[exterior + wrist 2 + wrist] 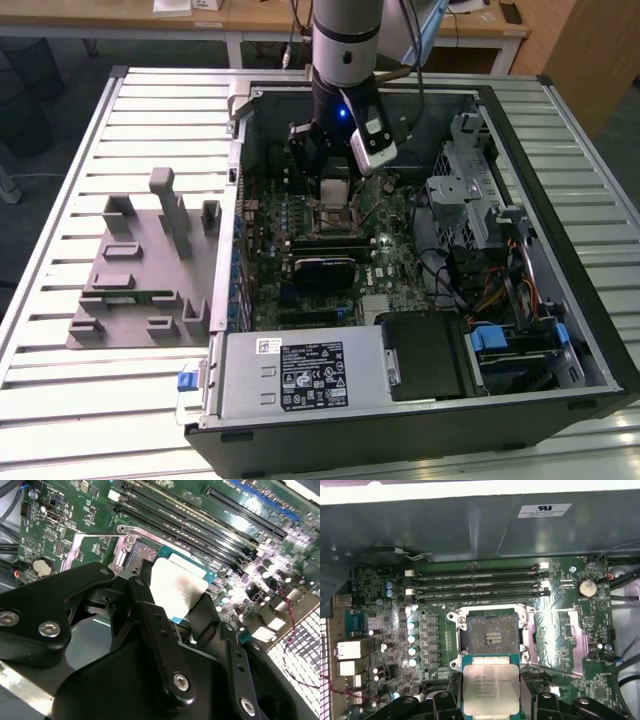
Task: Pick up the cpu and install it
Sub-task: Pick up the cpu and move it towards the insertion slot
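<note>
My fingers pinch the cpu by its edges. It hangs over the motherboard, near the open socket.

In the second wrist view, black fingers hide two edges of the cpu and much of the socket.

The arm is a pale grey cylinder over a black wrist with a blue light. Its gripper is black, jointed, with silver socket screws.

cpu | square, silver top, green rim | face up, raised | near open socket
</note>
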You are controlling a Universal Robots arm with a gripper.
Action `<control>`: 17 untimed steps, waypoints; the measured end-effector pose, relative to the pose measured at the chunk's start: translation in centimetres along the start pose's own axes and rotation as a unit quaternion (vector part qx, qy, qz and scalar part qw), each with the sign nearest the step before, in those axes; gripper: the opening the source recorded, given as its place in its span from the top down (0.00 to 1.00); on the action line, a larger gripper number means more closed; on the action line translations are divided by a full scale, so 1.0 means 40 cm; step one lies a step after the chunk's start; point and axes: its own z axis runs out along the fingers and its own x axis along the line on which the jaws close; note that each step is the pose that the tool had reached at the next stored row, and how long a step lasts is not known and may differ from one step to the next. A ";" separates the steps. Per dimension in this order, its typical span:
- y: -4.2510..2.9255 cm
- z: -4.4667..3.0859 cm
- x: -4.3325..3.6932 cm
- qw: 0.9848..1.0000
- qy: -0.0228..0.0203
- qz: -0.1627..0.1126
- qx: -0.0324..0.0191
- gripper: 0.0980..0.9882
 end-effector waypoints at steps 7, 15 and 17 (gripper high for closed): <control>0.017 0.014 0.000 1.000 0.000 0.000 0.000 0.50; 0.050 0.032 -0.005 1.000 0.000 0.000 0.000 0.50; 0.058 0.039 -0.007 1.000 0.000 0.000 0.000 0.50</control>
